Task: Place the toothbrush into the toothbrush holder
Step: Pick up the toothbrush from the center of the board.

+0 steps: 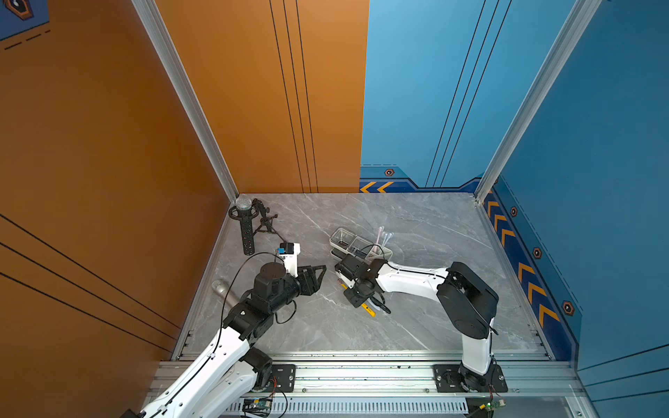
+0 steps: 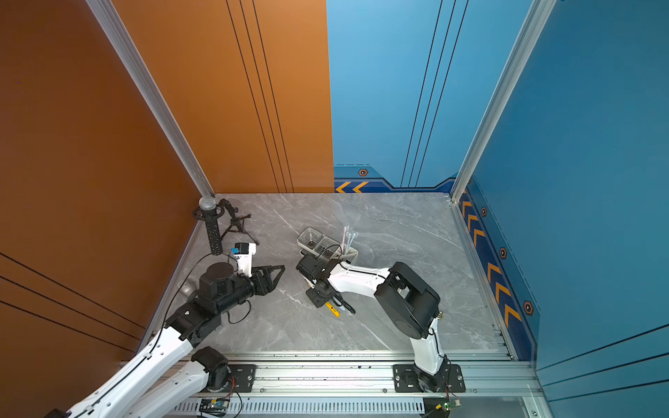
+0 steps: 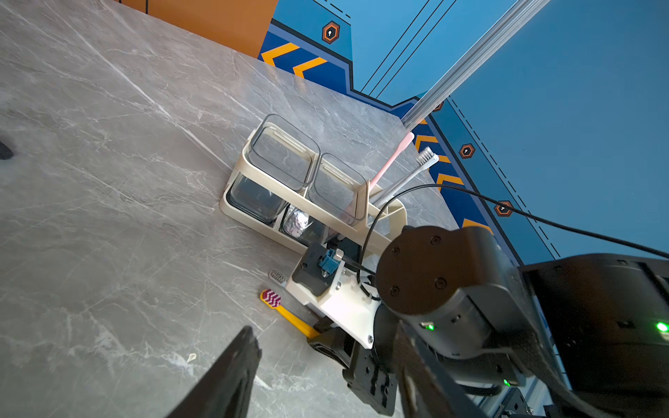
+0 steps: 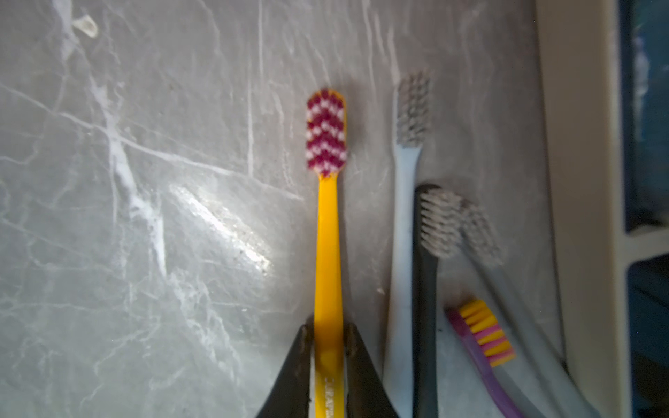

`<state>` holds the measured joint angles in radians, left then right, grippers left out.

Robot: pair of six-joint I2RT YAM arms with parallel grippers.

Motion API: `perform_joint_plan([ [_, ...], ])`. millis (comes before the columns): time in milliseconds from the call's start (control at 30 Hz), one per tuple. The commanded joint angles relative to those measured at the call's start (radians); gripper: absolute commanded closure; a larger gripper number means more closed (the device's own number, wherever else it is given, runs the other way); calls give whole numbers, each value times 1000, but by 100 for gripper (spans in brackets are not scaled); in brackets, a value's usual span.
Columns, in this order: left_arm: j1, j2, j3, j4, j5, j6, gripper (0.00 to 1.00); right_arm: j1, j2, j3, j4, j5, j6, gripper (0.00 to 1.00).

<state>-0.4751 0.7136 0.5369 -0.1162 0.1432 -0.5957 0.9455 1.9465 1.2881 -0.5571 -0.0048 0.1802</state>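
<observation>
Right gripper (image 4: 328, 336): closed on the handle of the yellow toothbrush (image 4: 327, 235), not yet lifted from the tabletop (image 1: 416, 325), near its middle. Loose brushes (image 4: 425, 307): four, laid just beside it. Toothbrush holder (image 3: 240, 166): stood just beyond them, nearer the far edge; a pink brush (image 3: 392, 159) and a grey brush (image 3: 409, 177) are stood in its end compartment. Left gripper (image 1: 314, 277): open, empty, held well apart. Progress: two judged placed; grasp made; lift and insertion outstanding.
</observation>
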Motion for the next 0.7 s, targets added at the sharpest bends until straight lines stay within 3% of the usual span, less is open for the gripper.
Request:
perform_joint_plan([
  [0, 19, -25, -29, 14, 18, -15, 36, 17, 70, -16, -77, 9, -3, 84],
  [233, 42, -85, -43, -40, -2, -51, 34, 5, 59, -23, -45, -44, 13, 100],
  [467, 50, -69, -63, -36, 33, -72, 34, -33, -33, -93, 116, -135, 55, 100],
  [667, 52, -38, -138, 97, 86, -92, 33, -64, -145, -165, 257, -156, 91, 100],
])
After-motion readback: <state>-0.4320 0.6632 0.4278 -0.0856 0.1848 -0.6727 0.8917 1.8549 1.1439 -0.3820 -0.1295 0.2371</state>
